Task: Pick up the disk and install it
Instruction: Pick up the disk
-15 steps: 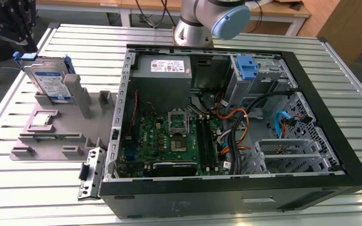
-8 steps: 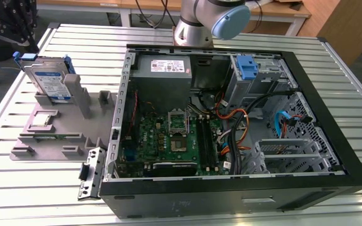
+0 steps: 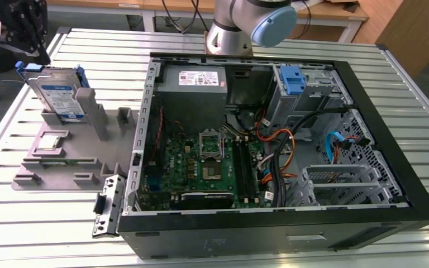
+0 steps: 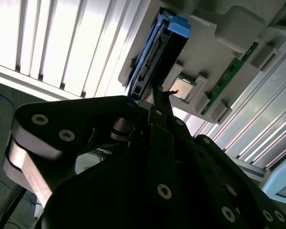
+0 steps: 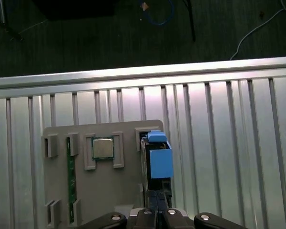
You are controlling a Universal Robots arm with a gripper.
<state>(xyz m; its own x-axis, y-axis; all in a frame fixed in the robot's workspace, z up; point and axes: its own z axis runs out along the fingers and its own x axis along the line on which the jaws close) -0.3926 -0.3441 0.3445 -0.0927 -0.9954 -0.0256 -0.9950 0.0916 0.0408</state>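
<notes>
K: While the gripper (image 3: 39, 54) hangs at the exterior view's left, how are its fingers (image 4: 159, 129)?
M: Pressed together, empty. The disk (image 3: 58, 96) stands on edge in the grey holder (image 3: 87, 148) just below them, thin side up; computer case (image 3: 274, 234) rightward.

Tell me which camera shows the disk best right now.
The exterior view: the disk stands upright in the gray holder at that view's left, its labelled face and blue carrier plain to see. The first wrist view shows the disk edge-on from above; the second wrist view catches its connector edge and a blue tab.
</notes>
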